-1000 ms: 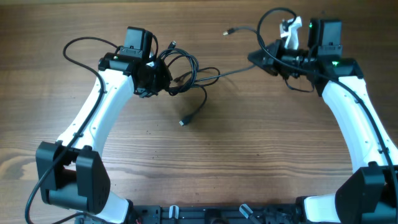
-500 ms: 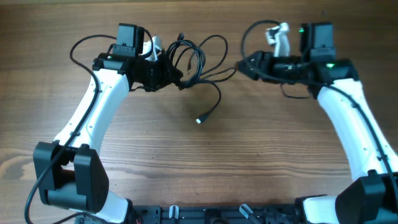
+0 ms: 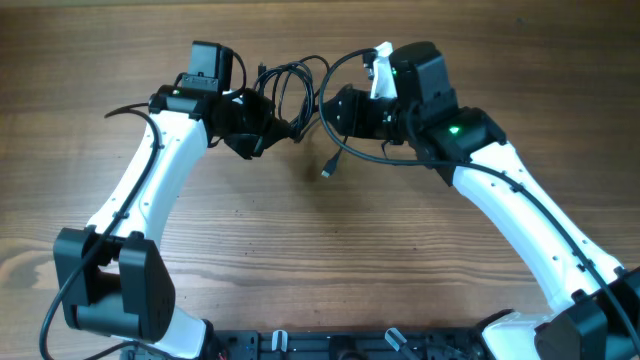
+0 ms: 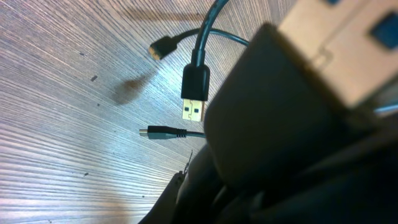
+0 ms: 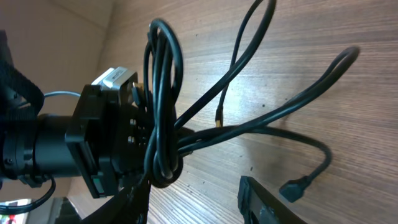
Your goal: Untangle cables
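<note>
The cables [image 3: 293,88] are a bundle of thin black loops at the table's far middle. My left gripper [image 3: 264,127] is shut on the bundle, and the right wrist view shows its black body [image 5: 102,140] with the cables [image 5: 163,93] looped through it. My right gripper [image 3: 331,110] is open just right of the bundle. Its fingers [image 5: 193,202] straddle bare wood below the knot, touching nothing. One loose plug end [image 3: 326,173] trails toward me. The left wrist view shows a silver-tipped USB plug [image 4: 194,93] and a small plug [image 4: 158,132]; its own jaws are hidden in shadow.
The wooden table [image 3: 300,260] spreads all round. The white left arm [image 3: 150,190] and white right arm [image 3: 520,210] reach in from the near corners. A dark bulky part [image 4: 292,124] blocks most of the left wrist view.
My right arm has swung left from the far right to just beside the bundle. My left gripper has lifted the bundle slightly back and right. The loose plug end has shifted right.
</note>
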You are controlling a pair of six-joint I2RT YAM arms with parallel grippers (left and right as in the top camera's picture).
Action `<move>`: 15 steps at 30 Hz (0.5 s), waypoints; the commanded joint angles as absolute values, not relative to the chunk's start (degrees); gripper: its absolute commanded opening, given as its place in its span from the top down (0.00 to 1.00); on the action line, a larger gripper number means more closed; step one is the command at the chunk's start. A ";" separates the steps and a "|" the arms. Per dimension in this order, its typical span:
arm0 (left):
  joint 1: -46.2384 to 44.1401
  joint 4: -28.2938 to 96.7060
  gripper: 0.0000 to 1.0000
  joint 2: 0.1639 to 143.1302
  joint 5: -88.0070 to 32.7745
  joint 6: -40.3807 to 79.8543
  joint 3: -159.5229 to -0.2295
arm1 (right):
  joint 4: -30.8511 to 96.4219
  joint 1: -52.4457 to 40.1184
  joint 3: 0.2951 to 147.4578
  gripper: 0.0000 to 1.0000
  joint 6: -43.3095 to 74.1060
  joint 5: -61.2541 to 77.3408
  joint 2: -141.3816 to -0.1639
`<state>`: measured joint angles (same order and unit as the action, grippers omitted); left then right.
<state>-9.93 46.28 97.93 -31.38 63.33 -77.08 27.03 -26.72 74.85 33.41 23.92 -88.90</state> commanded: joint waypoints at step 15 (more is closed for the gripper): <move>-16.27 46.02 0.96 97.58 -34.15 66.22 -77.08 | 27.40 -30.04 76.27 0.82 30.94 16.86 -93.14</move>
